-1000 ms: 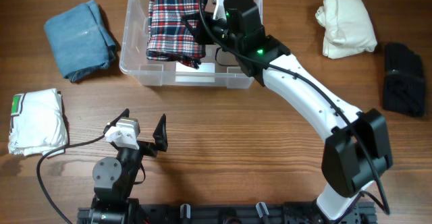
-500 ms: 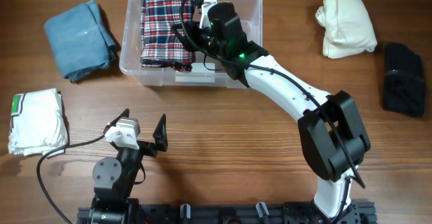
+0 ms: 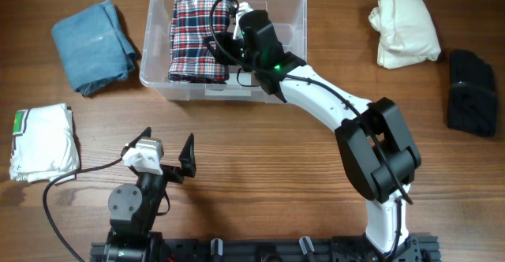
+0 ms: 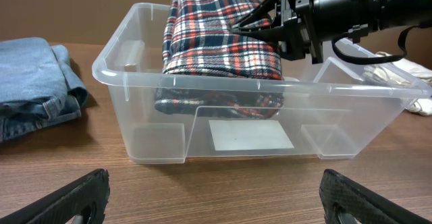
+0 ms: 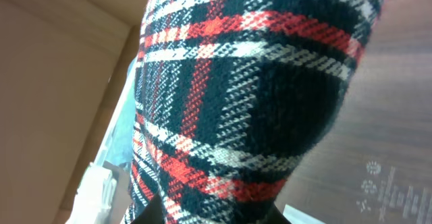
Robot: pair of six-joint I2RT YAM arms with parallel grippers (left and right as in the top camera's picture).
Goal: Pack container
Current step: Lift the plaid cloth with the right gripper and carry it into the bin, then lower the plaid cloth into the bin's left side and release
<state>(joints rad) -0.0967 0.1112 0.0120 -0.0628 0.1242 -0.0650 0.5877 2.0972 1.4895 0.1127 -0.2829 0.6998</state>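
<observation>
The container [image 3: 155,71] is a clear plastic bin at the back of the table, with a white label [image 3: 229,89] on its near wall. A folded red, white and navy plaid cloth [image 3: 196,33] lies in its left half. My right gripper [image 3: 227,39] is above the bin, shut on the right edge of the plaid cloth. The left wrist view shows the container [image 4: 351,133], the cloth [image 4: 216,42] and the right gripper [image 4: 253,25]. In the right wrist view the cloth [image 5: 236,82] fills the frame between the fingers [image 5: 216,214]. My left gripper [image 3: 166,155] is open and empty near the table's front, its fingers [image 4: 216,197] wide apart.
Folded blue jeans [image 3: 93,45] lie left of the bin and show in the left wrist view [image 4: 34,89]. A white cloth with green trim [image 3: 43,142] is at the left edge. A cream cloth [image 3: 405,29] and a black cloth [image 3: 472,92] lie at the right.
My right arm has swung left and lowered, bringing the plaid cloth down into the left half of the bin. The left arm has not moved.
</observation>
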